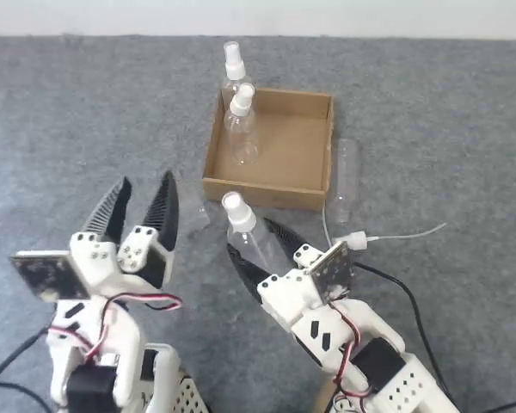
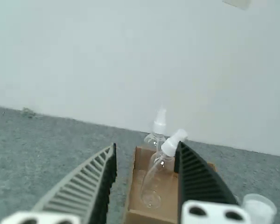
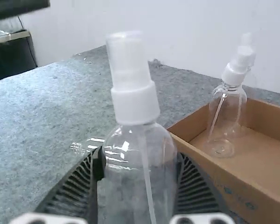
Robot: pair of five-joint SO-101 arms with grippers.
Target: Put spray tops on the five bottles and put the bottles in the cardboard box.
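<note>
My right gripper point(image 1: 251, 237) point(image 3: 139, 163) is shut on an upright clear bottle point(image 1: 241, 225) point(image 3: 136, 154) with a white spray top, just in front of the cardboard box point(image 1: 275, 185) point(image 3: 266, 163). Inside the box stands a capped bottle point(image 1: 242, 129) point(image 3: 226, 116) point(image 2: 155, 179). Another capped bottle point(image 1: 234, 69) point(image 2: 158, 126) stands in the box's back left corner. An uncapped bottle point(image 1: 346, 176) lies right of the box, and a loose spray top point(image 1: 354, 240) with its tube lies near it. My left gripper point(image 1: 145, 181) point(image 2: 146, 147) is open and empty, left of the box.
A clear uncapped bottle point(image 1: 195, 211) point(image 3: 86, 147) lies on the grey carpet between the two grippers, near the box's front left corner. The carpet point(image 1: 69, 112) stretches open to the far left and far right.
</note>
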